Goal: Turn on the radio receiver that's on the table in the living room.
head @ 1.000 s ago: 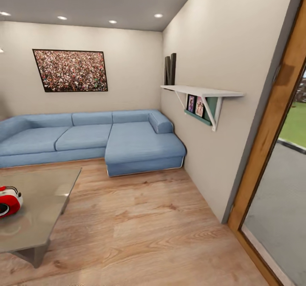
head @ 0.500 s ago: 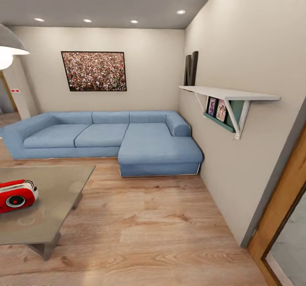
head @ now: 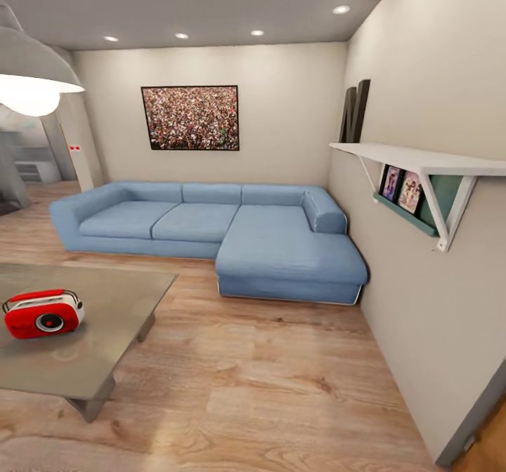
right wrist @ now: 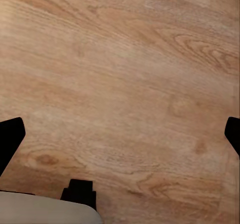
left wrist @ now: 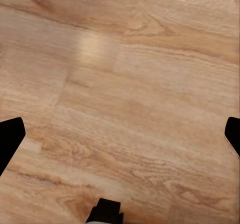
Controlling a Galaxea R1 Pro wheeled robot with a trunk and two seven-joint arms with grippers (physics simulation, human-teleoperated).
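Living room ahead from my head camera: wood floor [head: 267, 381], blue sofa [head: 211, 233] against the far wall, and the red radio [head: 42, 313] sitting on the grey table [head: 105, 345] at lower left. Left wrist: my left gripper [left wrist: 120, 134] spread wide over bare planks. Right wrist: right gripper [right wrist: 120, 134] equally wide above the floor.

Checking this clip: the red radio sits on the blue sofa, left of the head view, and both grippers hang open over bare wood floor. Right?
Not quite. In the head view the red radio sits on the grey coffee table, not on the blue sofa behind it. The rest holds: the wrist views show the left gripper and the right gripper open over wood floor.
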